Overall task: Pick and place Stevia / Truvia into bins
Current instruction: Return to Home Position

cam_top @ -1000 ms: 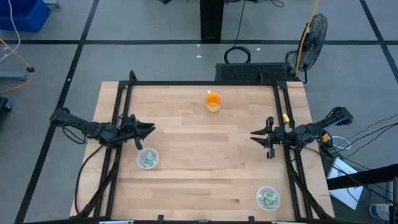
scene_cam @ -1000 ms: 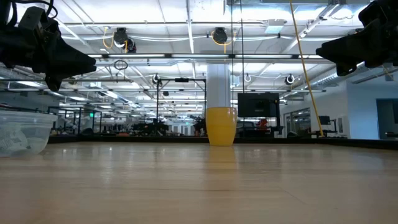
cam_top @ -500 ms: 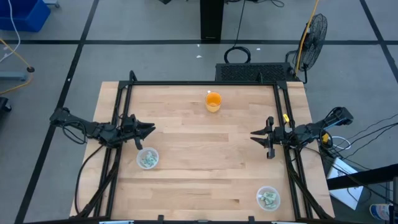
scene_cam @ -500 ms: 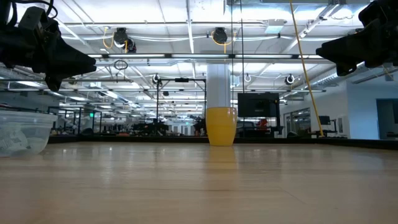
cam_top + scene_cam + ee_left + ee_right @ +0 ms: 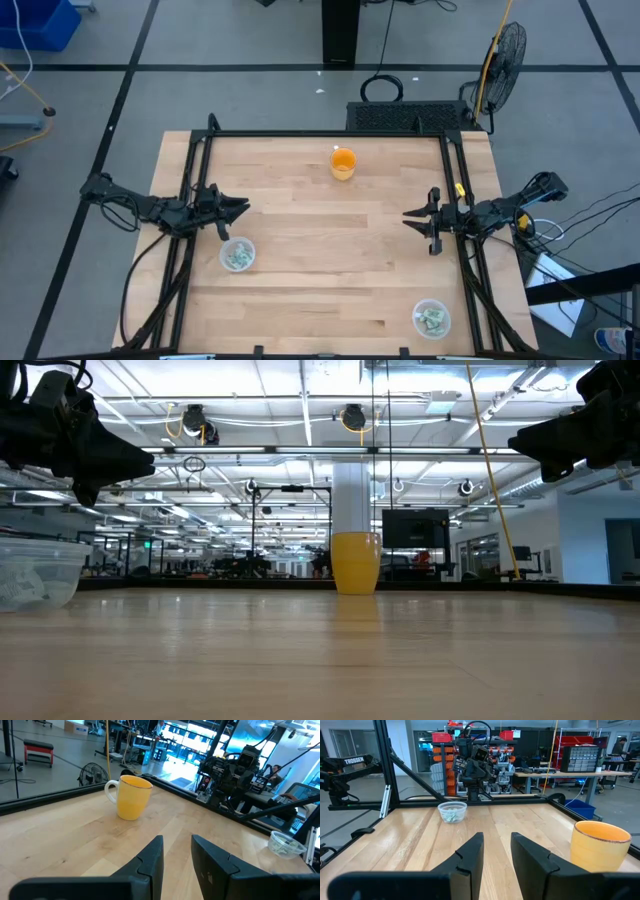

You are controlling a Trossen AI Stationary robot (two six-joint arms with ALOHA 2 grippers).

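Observation:
Two clear cups stand upright on the wooden table: one near the left side, one by the near right corner. Green-and-white packets lie inside both. I see no loose packet on the table top. My left gripper hovers just beyond the left cup, pointing toward the table's right, fingers open. My right gripper hovers at the right side, pointing toward the table's left, fingers open. Both hang above the table in the low view.
An orange-yellow mug stands near the middle of the far edge. A black frame runs along the far and side edges of the table. Bare wood lies between the two grippers.

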